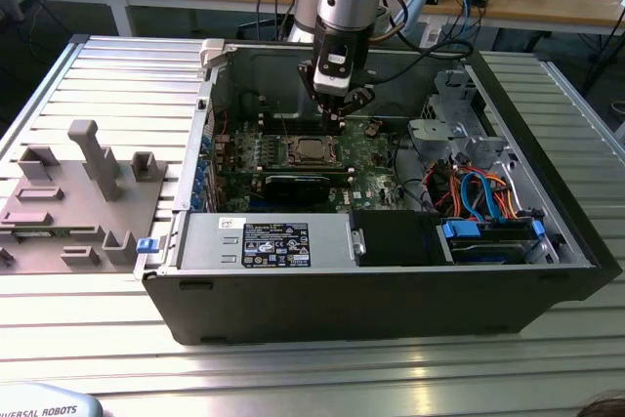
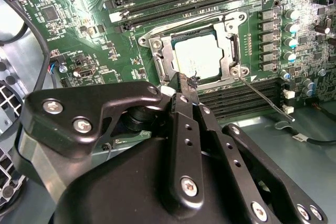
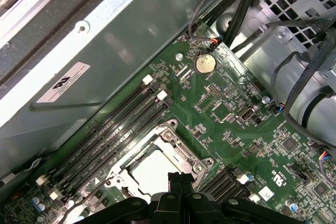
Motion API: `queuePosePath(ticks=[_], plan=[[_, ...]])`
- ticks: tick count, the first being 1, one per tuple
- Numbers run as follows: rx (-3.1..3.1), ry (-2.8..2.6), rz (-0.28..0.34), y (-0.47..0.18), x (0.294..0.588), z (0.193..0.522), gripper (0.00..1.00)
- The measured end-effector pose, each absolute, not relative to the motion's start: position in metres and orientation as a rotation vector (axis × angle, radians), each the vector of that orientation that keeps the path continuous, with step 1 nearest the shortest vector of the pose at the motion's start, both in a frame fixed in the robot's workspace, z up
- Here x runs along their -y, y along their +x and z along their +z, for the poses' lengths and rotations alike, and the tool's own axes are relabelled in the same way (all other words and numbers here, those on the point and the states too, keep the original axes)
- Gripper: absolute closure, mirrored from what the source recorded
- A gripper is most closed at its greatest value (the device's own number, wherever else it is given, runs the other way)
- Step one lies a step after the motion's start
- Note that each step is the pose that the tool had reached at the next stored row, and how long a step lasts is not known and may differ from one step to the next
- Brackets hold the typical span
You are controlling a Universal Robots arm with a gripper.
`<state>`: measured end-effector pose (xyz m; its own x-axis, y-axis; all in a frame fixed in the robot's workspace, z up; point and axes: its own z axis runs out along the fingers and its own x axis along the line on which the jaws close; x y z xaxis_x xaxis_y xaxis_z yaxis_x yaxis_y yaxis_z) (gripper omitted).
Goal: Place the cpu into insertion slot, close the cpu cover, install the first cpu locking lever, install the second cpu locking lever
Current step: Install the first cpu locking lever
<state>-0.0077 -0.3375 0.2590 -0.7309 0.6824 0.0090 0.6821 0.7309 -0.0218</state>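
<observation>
The cpu (image 2: 198, 59) lies flat in the insertion slot (image 2: 150, 40) on the green board, its silvery top showing through the window of the cpu cover (image 2: 230, 51), which sits down around it. A thin wire lever (image 2: 262, 96) runs from the socket's corner out across the black memory slots. My gripper (image 2: 186, 83) hovers just off the socket's edge, shut with nothing between its fingers. In the exterior view the gripper (image 1: 339, 116) hangs inside the open computer case just above the cpu (image 1: 311, 150). In the first wrist view the gripper (image 3: 181, 178) overlaps the cpu (image 3: 151, 174).
Black memory slots (image 3: 113, 129) flank the socket. A coin battery (image 3: 205, 64) and cable bundles (image 3: 310, 93) lie beyond it. The case holds a power supply (image 1: 264, 241) and a drive cage with blue and orange cables (image 1: 479, 192). A grey fixture (image 1: 83, 192) stands on the ribbed table.
</observation>
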Motion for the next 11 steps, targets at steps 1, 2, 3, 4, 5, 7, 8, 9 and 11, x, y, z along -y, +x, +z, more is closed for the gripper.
queuePosePath(ticks=[1, 2, 3, 4, 5, 7, 8, 9, 11], plan=[[2.908, -1.144, 0.026, -0.0077, 0.3375, 0.259, 0.89], [2.909, -1.143, 0.026, -0.0077, 0.3375, 0.259, 0.89], [2.91, -1.14, 0.026, -0.0077, 0.3375, 0.259, 0.89], [2.911, -1.137, 0.026, -0.0077, 0.3375, 0.259, 0.89], [2.912, -1.135, 0.027, -0.0077, 0.3375, 0.259, 0.89], [2.913, -1.131, 0.027, -0.0077, 0.3375, 0.259, 0.89], [2.914, -1.13, 0.027, -0.0077, 0.3375, 0.259, 0.89], [2.914, -1.129, 0.027, -0.0077, 0.3375, 0.259, 0.89], [2.915, -1.126, 0.027, -0.0077, 0.3375, 0.259, 0.89]])
